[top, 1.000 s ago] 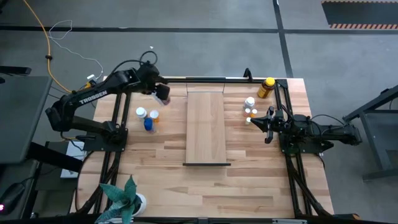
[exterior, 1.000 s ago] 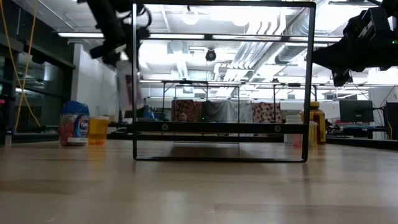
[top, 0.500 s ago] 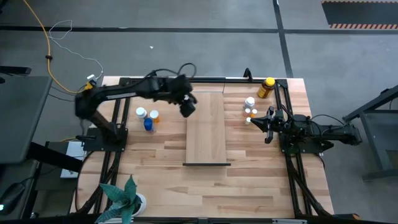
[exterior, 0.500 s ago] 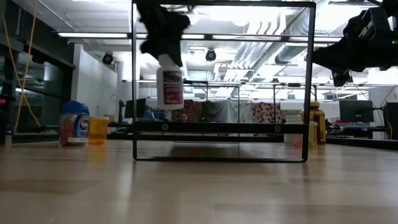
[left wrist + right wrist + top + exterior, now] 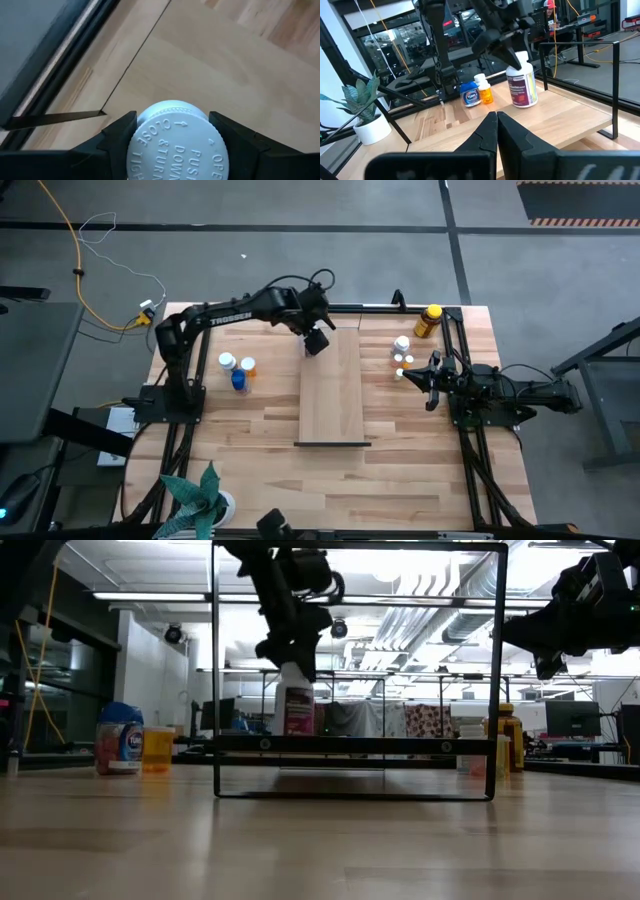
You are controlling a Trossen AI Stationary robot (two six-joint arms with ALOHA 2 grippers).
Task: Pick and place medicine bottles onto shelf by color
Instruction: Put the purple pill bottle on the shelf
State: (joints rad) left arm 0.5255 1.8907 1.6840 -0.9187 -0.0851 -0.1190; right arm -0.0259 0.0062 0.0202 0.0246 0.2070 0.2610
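left gripper (image 5: 172,145) clamping bottle (image 5: 175,142), cap "PUSH DOWN & TURN"

White cap (image 5: 172,145) of the bottle in the left wrist view: embossed "CLOSE TIGH…", "PUSH DOWN & TURN", partly cut off. Left arm (image 5: 225,318) link: white "TROSSEN". Blue-capped bottle's label: "TUMS"; other bottle labels not legible.
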